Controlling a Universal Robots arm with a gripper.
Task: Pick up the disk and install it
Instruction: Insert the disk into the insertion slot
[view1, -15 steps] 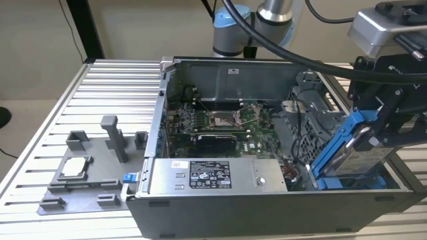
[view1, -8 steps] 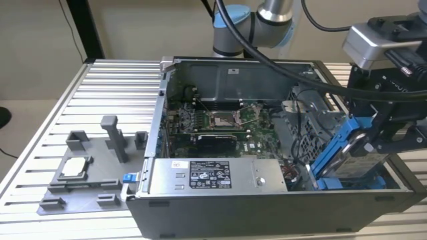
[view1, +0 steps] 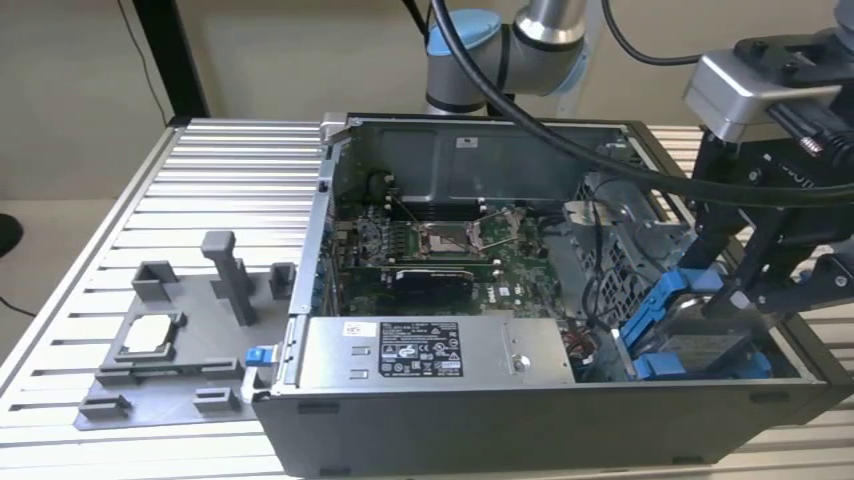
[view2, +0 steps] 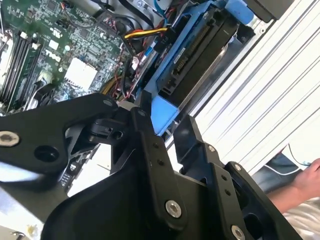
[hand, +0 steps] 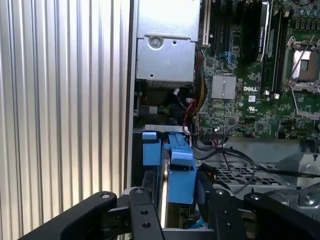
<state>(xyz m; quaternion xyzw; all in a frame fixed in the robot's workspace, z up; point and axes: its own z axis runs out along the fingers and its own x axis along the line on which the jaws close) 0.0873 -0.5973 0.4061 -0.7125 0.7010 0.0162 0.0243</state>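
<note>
On a ribbed aluminium table (view1: 200, 170) sits an open dark-grey computer case (view1: 534, 420). The silver hard disk in its blue plastic carrier (hand: 181, 160) stands on edge in the case's corner at the exterior view's right. The black gripper (hand: 182, 194) straddles it. Whether the jaws clamp it cannot be told.
</note>
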